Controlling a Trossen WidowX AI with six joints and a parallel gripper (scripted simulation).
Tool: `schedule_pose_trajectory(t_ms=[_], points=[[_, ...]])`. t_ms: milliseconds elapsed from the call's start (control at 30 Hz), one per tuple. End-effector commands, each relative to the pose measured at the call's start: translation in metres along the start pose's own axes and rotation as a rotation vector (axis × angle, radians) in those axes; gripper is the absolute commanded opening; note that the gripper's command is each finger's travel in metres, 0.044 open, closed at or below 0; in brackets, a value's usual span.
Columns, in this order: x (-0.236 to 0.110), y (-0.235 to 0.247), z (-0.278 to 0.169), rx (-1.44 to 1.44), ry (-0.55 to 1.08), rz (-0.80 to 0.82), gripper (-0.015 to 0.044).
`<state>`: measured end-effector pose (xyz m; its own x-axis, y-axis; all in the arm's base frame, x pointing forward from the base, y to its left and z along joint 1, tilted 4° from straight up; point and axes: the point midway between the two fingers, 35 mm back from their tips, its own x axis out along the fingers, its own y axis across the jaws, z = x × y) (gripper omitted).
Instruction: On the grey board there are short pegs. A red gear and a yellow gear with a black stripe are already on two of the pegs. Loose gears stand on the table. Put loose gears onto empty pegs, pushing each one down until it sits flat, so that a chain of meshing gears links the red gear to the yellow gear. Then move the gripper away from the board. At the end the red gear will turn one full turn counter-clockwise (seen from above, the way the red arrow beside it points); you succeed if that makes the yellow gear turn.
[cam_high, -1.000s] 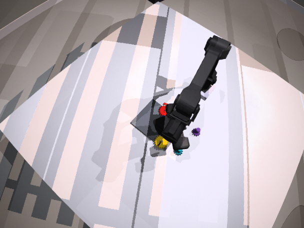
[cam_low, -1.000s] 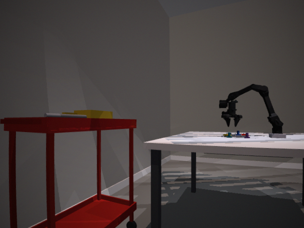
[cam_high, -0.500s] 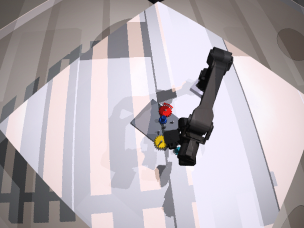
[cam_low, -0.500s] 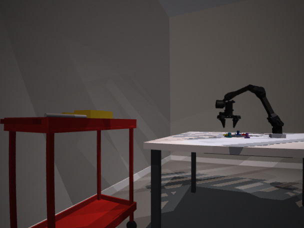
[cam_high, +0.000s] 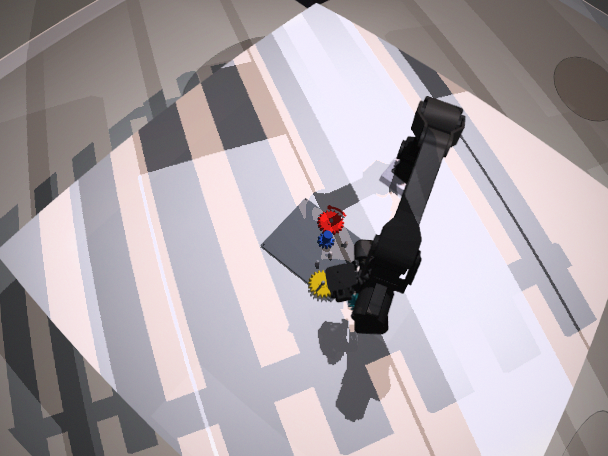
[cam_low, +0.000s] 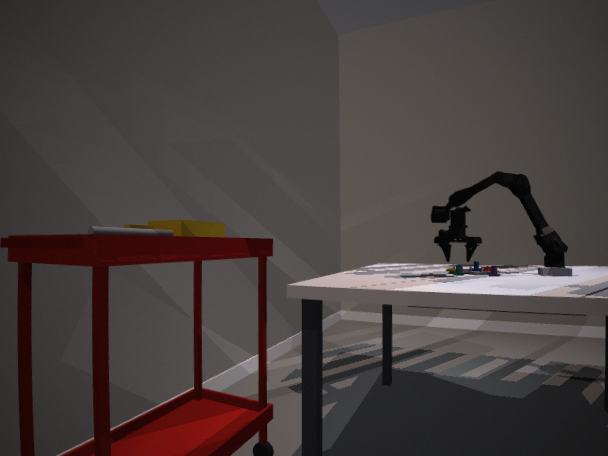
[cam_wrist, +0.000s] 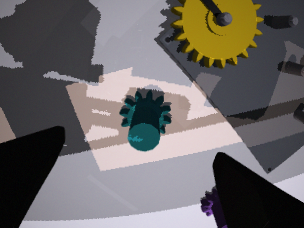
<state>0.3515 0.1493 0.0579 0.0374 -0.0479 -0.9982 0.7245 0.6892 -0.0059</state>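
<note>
Jaws (cam_low: 459, 256) open and empty, above the surface (cam_low: 450, 292). Teal gear (cam_high: 354, 300) (cam_low: 459, 270) (cam_wrist: 145, 120): upright, at the yellow gear's (cam_high: 319, 284) (cam_low: 451, 270) (cam_wrist: 215, 30) seven o'clock in the wrist view.

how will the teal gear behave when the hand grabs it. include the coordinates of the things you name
The teal gear (cam_high: 354, 300) (cam_low: 459, 270) (cam_wrist: 144, 136) is probably stiff, since its teeth look crisp and solid. Its tall round knob rises above a small toothed base, so a sideways knock might tip it. The knob looks smooth, so an off-centre grip could slip.
</note>
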Motion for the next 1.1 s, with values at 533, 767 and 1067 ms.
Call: schedule_pose_trajectory(t_ms=[533, 767, 1067], points=[[0.025, -0.001, -0.001, 0.001, 0.003, -0.012, 0.044], [0.025, -0.001, -0.001, 0.001, 0.003, -0.012, 0.044], [0.025, -0.001, -0.001, 0.001, 0.003, -0.012, 0.0204]])
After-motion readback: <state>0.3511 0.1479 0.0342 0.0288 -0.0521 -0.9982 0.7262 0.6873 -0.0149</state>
